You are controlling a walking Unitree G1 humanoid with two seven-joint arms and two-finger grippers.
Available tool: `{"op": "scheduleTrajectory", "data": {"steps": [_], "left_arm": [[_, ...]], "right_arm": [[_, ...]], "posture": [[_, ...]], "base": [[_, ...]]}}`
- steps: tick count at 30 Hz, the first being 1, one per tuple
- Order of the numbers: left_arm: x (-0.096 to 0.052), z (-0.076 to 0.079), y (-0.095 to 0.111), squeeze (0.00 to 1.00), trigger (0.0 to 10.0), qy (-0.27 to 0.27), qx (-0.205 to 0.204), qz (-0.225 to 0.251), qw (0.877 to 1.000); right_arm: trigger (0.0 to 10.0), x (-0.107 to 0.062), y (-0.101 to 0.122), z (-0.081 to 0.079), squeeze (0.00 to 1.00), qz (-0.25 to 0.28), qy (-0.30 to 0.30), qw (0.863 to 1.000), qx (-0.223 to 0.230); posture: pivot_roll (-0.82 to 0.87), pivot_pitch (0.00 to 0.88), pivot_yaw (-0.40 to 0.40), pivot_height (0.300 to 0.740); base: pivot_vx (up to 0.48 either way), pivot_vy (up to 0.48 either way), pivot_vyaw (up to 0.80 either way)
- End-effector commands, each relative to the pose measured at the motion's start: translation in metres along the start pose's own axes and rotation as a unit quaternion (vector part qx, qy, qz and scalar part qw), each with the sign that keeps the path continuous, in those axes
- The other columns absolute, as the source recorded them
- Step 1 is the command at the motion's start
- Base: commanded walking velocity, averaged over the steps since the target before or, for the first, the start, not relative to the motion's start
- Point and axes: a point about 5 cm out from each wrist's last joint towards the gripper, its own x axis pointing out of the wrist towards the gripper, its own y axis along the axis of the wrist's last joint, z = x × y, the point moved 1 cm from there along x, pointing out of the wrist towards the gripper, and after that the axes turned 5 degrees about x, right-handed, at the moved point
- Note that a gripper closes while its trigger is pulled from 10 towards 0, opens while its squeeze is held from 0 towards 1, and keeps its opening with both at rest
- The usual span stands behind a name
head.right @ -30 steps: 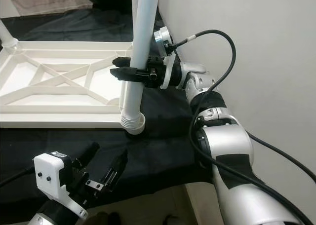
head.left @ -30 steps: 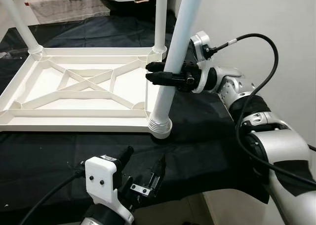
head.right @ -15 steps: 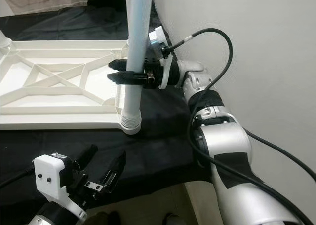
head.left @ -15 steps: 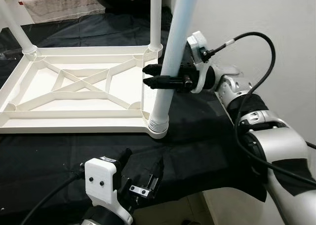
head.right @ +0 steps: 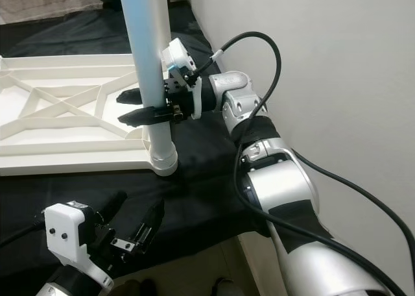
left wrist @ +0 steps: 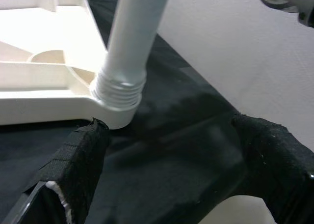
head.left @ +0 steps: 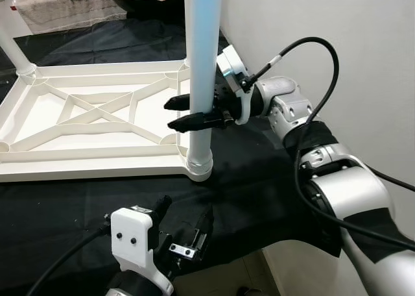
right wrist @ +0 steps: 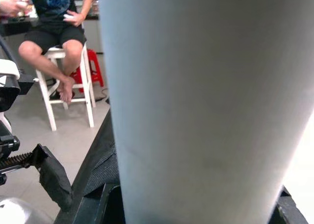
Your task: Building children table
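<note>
My right gripper (head.left: 180,113) has its jaws clamped around the white table leg (head.left: 202,62), which stands nearly upright with its threaded end seated in the near corner socket (head.left: 199,169) of the upside-down table frame (head.left: 91,117). The frame rests on a black cloth (head.left: 259,179), and another leg (head.left: 14,49) stands at the far corner. My left gripper (head.left: 185,234) hovers low in front of the socket, jaws apart and holding nothing. Risks, as I judge them: if the leg tilts while I turn it, the thread may cross and jam; a sideways push may slide the unheld frame on the cloth; releasing too soon may let the leg topple.
</note>
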Motion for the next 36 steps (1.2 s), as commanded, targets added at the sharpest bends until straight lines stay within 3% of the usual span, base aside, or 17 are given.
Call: {"op": "scheduleTrajectory", "data": {"steps": [1,10,16,20,22,23,24,26,29,30,32,33,35,36], "left_arm": [[-0.003,-0.001,0.001,0.0,10.0,0.006,0.007,-0.003,1.0],[-0.002,0.0,0.001,0.0,10.0,0.007,0.006,-0.002,1.0],[-0.002,-0.002,0.002,0.0,10.0,0.013,0.008,0.001,1.0],[-0.001,-0.002,0.002,0.0,10.0,0.015,0.009,0.002,1.0],[0.001,-0.004,0.002,0.0,10.0,0.016,0.011,0.005,1.0],[0.001,-0.004,0.002,0.0,10.0,0.016,0.011,0.005,1.0],[0.003,-0.006,0.002,0.0,10.0,0.018,0.015,0.007,1.0],[0.003,-0.006,0.002,0.0,10.0,0.018,0.015,0.007,1.0],[0.006,-0.01,0.002,0.0,10.0,0.024,0.018,0.013,0.999],[0.006,-0.01,0.002,0.0,10.0,0.024,0.018,0.013,0.999],[0.008,-0.012,0.001,0.0,10.0,0.027,0.021,0.014,0.999],[0.008,-0.012,0.001,0.0,10.0,0.027,0.021,0.014,0.999],[0.01,-0.014,0.001,0.0,10.0,0.03,0.024,0.016,0.999],[0.01,-0.014,0.001,0.0,10.0,0.03,0.024,0.016,0.999]], "right_arm": [[10.0,0.016,-0.027,-0.006,0.0,-0.027,0.027,0.998,0.041],[10.0,0.032,-0.028,-0.007,0.0,-0.014,0.046,0.998,0.046],[10.0,0.036,-0.038,0.007,0.0,-0.014,-0.085,0.995,0.051],[10.0,0.034,-0.04,0.008,0.0,-0.003,-0.106,0.993,0.057],[10.0,0.034,-0.046,0.013,0.0,-0.02,-0.162,0.985,0.064],[10.0,0.034,-0.046,0.013,0.0,-0.02,-0.162,0.985,0.064],[10.0,0.032,-0.048,0.019,0.0,-0.021,-0.223,0.973,0.06],[10.0,0.032,-0.048,0.019,0.0,-0.021,-0.223,0.973,0.06],[10.0,0.024,-0.053,0.03,0.0,-0.035,-0.344,0.935,0.073],[10.0,0.024,-0.053,0.03,0.0,-0.035,-0.344,0.935,0.073],[10.0,0.017,-0.058,0.04,0.0,-0.051,-0.451,0.887,0.087],[10.0,0.017,-0.058,0.04,0.0,-0.051,-0.451,0.887,0.087],[10.0,0.011,-0.058,0.045,0.0,-0.051,-0.52,0.848,0.091],[10.0,0.011,-0.058,0.045,0.0,-0.051,-0.52,0.848,0.091]], "posture": [[0.12,0.303,-0.001,0.74],[0.11,0.307,-0.006,0.74],[0.11,0.306,-0.014,0.74],[0.1,0.304,-0.014,0.74],[0.09,0.298,-0.011,0.74],[0.09,0.298,-0.011,0.74],[0.09,0.291,-0.013,0.74],[0.09,0.291,-0.013,0.74],[0.08,0.277,-0.013,0.74],[0.08,0.277,-0.013,0.74],[0.07,0.267,-0.015,0.74],[0.07,0.267,-0.015,0.74],[0.07,0.259,-0.019,0.74],[0.07,0.259,-0.019,0.74]], "base": [[0.0,0.0,0.0],[0.0,0.0,0.0],[0.0,0.0,0.0],[0.0,0.0,0.0],[0.0,0.0,0.0],[0.0,0.0,0.0],[0.0,0.0,0.0],[0.0,0.0,0.0],[0.0,0.0,0.0],[0.0,0.0,0.0],[0.0,0.0,0.0],[0.0,0.0,0.0],[0.0,0.0,0.0],[0.0,0.0,0.0]]}}
